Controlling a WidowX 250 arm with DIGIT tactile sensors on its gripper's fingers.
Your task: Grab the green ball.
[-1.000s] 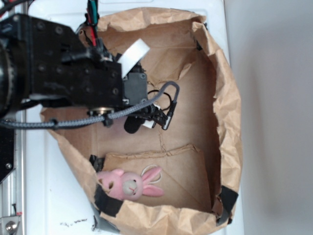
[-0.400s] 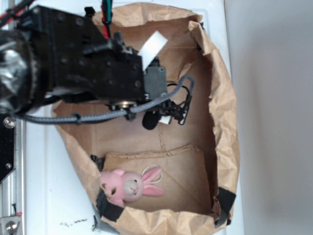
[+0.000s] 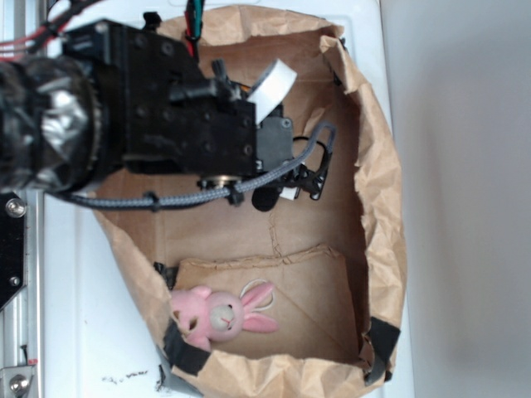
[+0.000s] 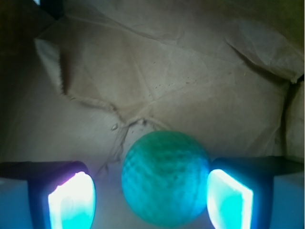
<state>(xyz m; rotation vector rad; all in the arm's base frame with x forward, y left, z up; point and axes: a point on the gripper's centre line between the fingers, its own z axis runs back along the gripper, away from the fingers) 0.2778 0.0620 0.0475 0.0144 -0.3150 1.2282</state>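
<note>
Far left in the outside view: the black arm [image 3: 149, 116], reaching over the rim of a brown paper bag [image 3: 386, 191] on the white tabletop [image 3: 83, 332]. Low and left inside the bag, a pink bunny [image 3: 217, 313], well apart from the work. Near the middle, the tool [image 3: 290, 184] a little above the bag floor, hiding the target from this side.

From the wrist, left to right: one glowing pad [image 4: 71, 200], then the green ball [image 4: 165, 177] resting on the creased paper, then the other pad [image 4: 228, 198]. Tool [image 4: 151, 200] open, just above the ball; a gap on the left side, right pad close to or just touching it, hard to tell which.

Approach and lining-up look unfinished. Left to do: shifting and coming down to the ball, closing on it, then lifting it clear.
</note>
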